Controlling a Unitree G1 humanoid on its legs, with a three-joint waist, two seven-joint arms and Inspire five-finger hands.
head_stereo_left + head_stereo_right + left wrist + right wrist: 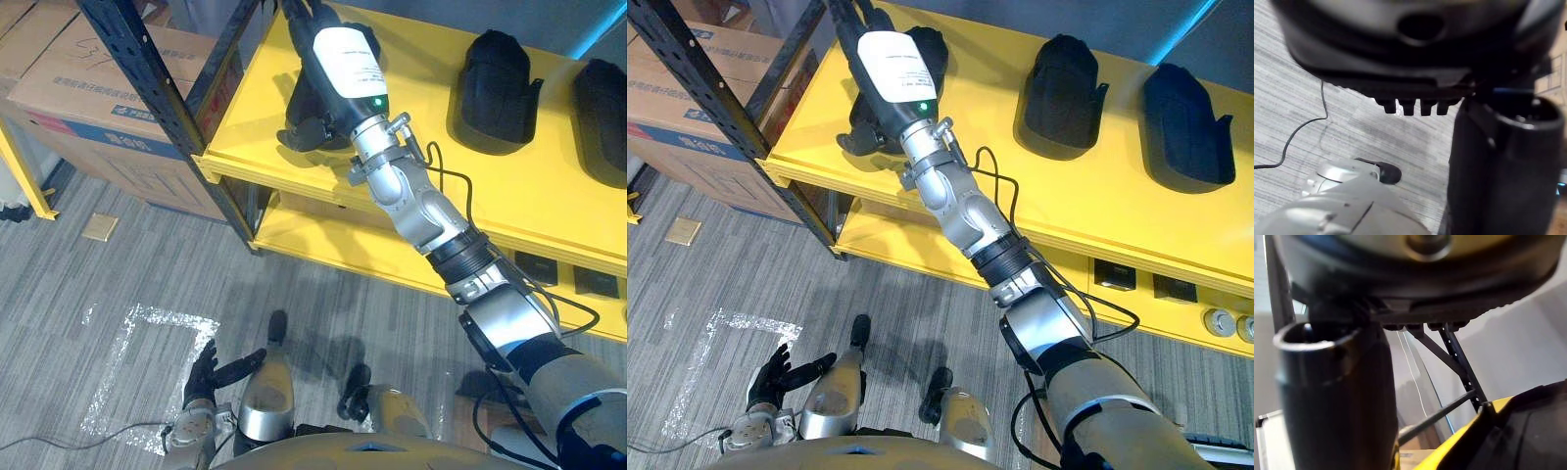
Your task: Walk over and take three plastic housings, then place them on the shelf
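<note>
Right hand (299,15) above the first plastic housing (309,113) by the yellow shelf's (1019,186) front left corner, fingers straight, gripping nothing, second housing (1063,93) and third housing (1185,122) toward the right edge, left hand (211,377) low above the floor, fingers spread

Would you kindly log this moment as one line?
right robot hand: open, at left housing | middle housing, right housing: on shelf | left robot hand: open, hanging low

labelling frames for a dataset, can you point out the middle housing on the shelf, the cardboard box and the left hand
middle housing (1063,90): right eye view, on its dark upper face.
cardboard box (96,73): left eye view, on its top flap.
left hand (204,382): left eye view, middle of the hand.
</note>
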